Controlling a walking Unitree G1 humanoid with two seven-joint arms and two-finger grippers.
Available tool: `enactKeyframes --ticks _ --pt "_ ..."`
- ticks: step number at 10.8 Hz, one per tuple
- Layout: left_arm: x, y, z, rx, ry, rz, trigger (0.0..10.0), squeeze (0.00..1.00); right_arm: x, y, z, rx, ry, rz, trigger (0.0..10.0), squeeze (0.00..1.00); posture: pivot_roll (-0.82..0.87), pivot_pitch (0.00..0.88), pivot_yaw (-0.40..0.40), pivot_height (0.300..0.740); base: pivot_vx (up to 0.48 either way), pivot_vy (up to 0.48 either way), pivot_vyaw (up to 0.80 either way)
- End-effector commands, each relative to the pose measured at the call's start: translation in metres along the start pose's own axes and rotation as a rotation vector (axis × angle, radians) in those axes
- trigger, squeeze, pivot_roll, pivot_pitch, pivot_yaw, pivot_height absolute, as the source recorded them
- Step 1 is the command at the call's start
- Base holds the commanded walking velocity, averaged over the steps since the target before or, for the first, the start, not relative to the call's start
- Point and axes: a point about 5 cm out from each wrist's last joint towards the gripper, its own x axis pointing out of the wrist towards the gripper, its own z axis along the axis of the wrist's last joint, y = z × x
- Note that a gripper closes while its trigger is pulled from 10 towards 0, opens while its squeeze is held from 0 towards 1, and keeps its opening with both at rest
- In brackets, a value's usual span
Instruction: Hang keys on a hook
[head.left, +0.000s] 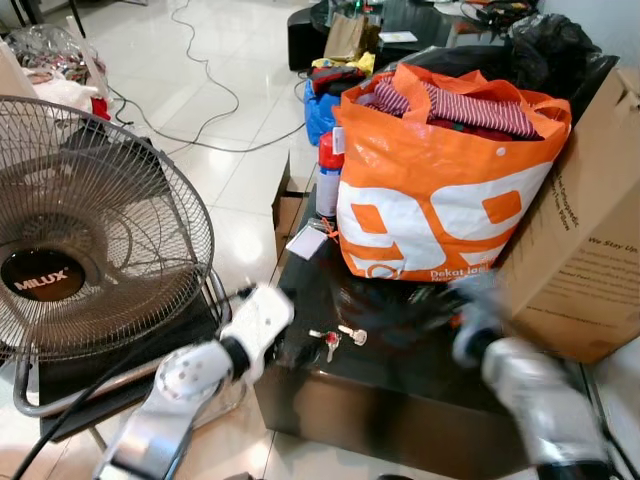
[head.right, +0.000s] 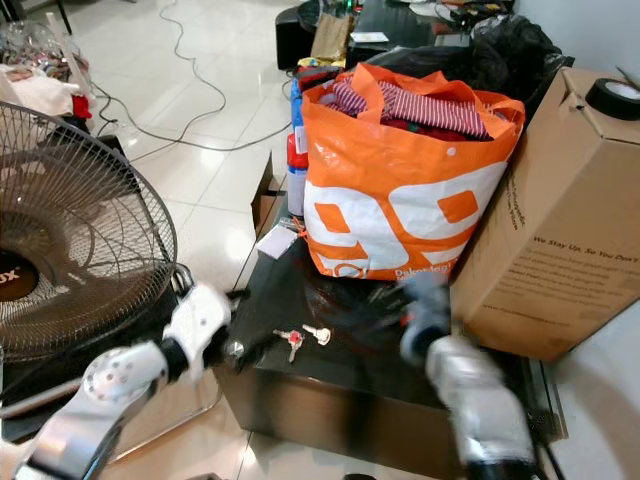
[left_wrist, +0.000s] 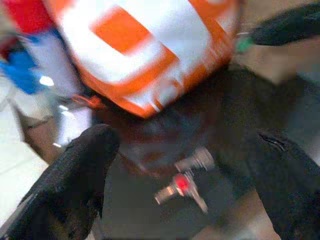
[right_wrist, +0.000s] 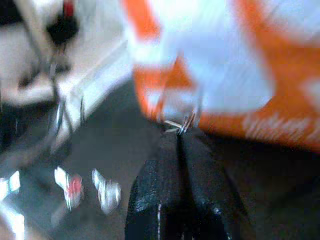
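Left eye view: MILUX fan (head.left: 60, 270); left end effector (left_wrist: 185, 185) gapes wide over keys (head.left: 338, 339) (right end effector (right_wrist: 181, 150) pinched).

Silver arms (head.left: 190, 375), black textured gripper fingers (left_wrist: 75, 177).

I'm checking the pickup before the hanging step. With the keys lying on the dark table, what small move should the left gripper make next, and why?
Probably ease the left gripper down and forward over the small silver keys with a red tag. Its fingers are open, the keys lie loose on the dark glossy table between them, and nothing grips them yet. The right gripper is shut on a small metal ring.
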Motion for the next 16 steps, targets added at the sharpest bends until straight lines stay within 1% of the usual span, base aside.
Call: enactKeyframes --ticks 1,2,3,4,5,6,7,8,9,10,11,13,16 --pt "0.000 0.011 0.013 -0.024 -0.057 0.097 10.0 0.00 -0.011 0.003 0.020 0.011 -0.110 -0.008 0.0 0.00 -0.15 0.000 0.000 0.740 0.000 0.000 0.00" --pt "0.000 0.015 0.019 -0.037 -0.079 0.148 10.0 0.00 -0.023 0.006 0.028 0.007 -0.161 -0.015 0.0 0.00 -0.14 0.000 -0.003 0.740 0.000 0.000 0.00" --pt "0.000 0.021 0.026 -0.017 -0.099 0.186 10.0 0.00 -0.034 0.008 0.035 0.001 -0.208 -0.041 0.0 0.00 -0.11 0.000 -0.003 0.740 0.000 0.000 0.00" --pt "-0.002 0.029 0.032 0.004 -0.115 0.232 10.0 0.00 -0.039 0.011 0.041 -0.032 -0.234 -0.076 0.0 0.00 -0.10 0.000 -0.001 0.740 0.000 0.000 0.00" --pt "-0.003 0.035 0.032 0.031 -0.097 0.263 10.0 0.00 -0.040 0.014 0.045 -0.067 -0.250 -0.103 0.0 0.00 -0.10 0.000 0.000 0.740 0.000 0.000 0.00" --pt "-0.002 0.045 0.035 0.044 -0.102 0.306 10.0 0.00 -0.037 0.022 0.052 -0.100 -0.268 -0.138 0.0 0.00 -0.09 0.000 0.002 0.740 0.000 0.000 0.00" --pt "0.004 0.054 0.038 0.054 -0.109 0.348 10.0 0.00 -0.027 0.027 0.050 -0.085 -0.263 -0.186 0.0 0.00 -0.06 0.000 0.006 0.740 0.000 0.000 0.00" --pt "0.006 0.059 0.038 0.050 -0.102 0.375 10.0 0.00 -0.017 0.027 0.044 -0.057 -0.239 -0.232 0.0 0.00 -0.05 0.000 0.010 0.740 0.000 0.000 0.00" --pt "0.006 0.061 0.036 0.049 -0.093 0.382 10.0 0.00 -0.010 0.027 0.041 -0.050 -0.218 -0.257 8.5 0.00 -0.04 0.000 0.011 0.740 0.000 0.000 0.00" --pt "0.003 0.069 0.036 0.045 -0.087 0.410 10.0 0.00 -0.001 0.028 0.039 -0.021 -0.192 -0.286 10.0 0.00 -0.02 0.000 0.009 0.740 0.000 0.000 0.00" --pt "0.003 0.073 0.034 0.049 -0.079 0.422 10.0 0.00 0.004 0.026 0.037 -0.024 -0.179 -0.318 10.0 0.00 -0.01 0.000 0.009 0.740 0.000 0.000 0.00" --pt "0.005 0.076 0.033 0.068 -0.070 0.435 10.0 0.00 0.005 0.025 0.040 -0.005 -0.197 -0.343 10.0 0.00 -0.03 0.000 0.025 0.740 0.000 0.000 0.00" --pt "0.013 0.072 0.034 0.081 -0.082 0.397 10.0 0.00 0.003 0.020 0.042 -0.027 -0.216 -0.376 10.0 0.00 -0.06 0.000 0.044 0.740 0.000 0.000 0.00"
